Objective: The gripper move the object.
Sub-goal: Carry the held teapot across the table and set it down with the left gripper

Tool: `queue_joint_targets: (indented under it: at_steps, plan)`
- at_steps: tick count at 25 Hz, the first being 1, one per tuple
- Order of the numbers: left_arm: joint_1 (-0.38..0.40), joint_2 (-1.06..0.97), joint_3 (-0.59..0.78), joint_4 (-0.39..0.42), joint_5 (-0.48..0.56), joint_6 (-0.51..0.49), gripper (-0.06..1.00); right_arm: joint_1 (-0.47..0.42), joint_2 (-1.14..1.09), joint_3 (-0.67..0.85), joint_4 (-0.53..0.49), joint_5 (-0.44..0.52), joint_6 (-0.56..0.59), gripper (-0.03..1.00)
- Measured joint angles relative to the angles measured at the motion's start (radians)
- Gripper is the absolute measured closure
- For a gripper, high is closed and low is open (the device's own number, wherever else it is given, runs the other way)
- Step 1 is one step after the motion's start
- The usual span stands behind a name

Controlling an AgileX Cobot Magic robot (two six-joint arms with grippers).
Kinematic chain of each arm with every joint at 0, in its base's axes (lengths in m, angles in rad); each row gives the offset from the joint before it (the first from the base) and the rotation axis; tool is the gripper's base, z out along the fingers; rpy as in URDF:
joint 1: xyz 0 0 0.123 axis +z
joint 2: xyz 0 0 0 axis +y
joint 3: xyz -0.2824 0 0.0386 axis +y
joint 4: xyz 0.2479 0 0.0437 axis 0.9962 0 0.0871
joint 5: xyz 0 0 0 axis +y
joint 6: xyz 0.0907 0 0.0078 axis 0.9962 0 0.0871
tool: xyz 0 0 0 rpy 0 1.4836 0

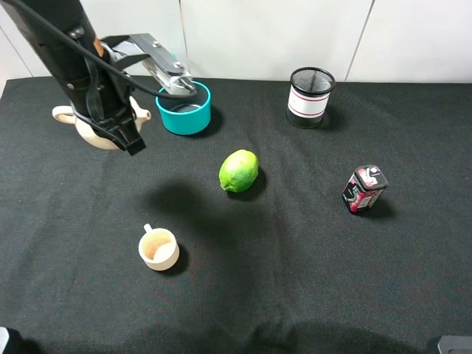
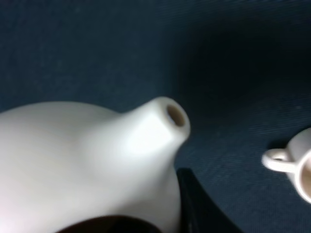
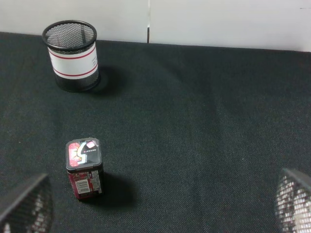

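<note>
- Closest to the left wrist camera, the cream teapot (image 2: 82, 155) fills most of that view, its short spout (image 2: 167, 121) open-ended and its dark lidless mouth at the frame edge.
- One black finger (image 2: 197, 204) of the left gripper (image 1: 124, 136) lies against the teapot's outer wall just below the spout. The other finger is hidden, and the jaws are pressed together on the wall.
- Seen from the high camera, the teapot (image 1: 90, 131) is at the far left of the black cloth (image 1: 295, 280), partly covered by the black arm, with its loop handle pointing left and its spout right.
- Whether the teapot rests on the cloth or hangs just above it cannot be told.
- Just right of the teapot stands a teal bowl (image 1: 183, 110), with the arm's grey metal bracket (image 1: 158, 63) over its far rim.
- A small cream cup (image 1: 158, 248) sits near and left, well apart from the teapot, handle facing far.
- A lime (image 1: 239, 170) lies near the middle.
- A mesh pen holder (image 1: 310, 96) stands far, right of centre.
- A red and black carton (image 1: 364, 189) stands on the right.
- The right gripper (image 3: 159, 204) is spread wide, its tips at opposite edges of its wrist view, pinching nothing, with the carton between and beyond them.
</note>
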Motion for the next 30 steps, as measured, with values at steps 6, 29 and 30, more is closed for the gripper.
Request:
queue_joint_targets:
  at_steps: [6,29,30]
  plan:
    - [-0.087,0.0,0.0,0.0,0.0,-0.034,0.84,0.0,0.0,0.0,0.0,0.0,0.0,0.27]
    - [-0.435,0.0,0.0,-0.001,-0.16,-0.243,0.84,0.0,0.0,0.0,0.0,0.0,0.0,0.27]
    - [-0.436,0.0,0.0,-0.001,-0.169,-0.257,0.84,0.0,0.0,0.0,0.0,0.0,0.0,0.27]
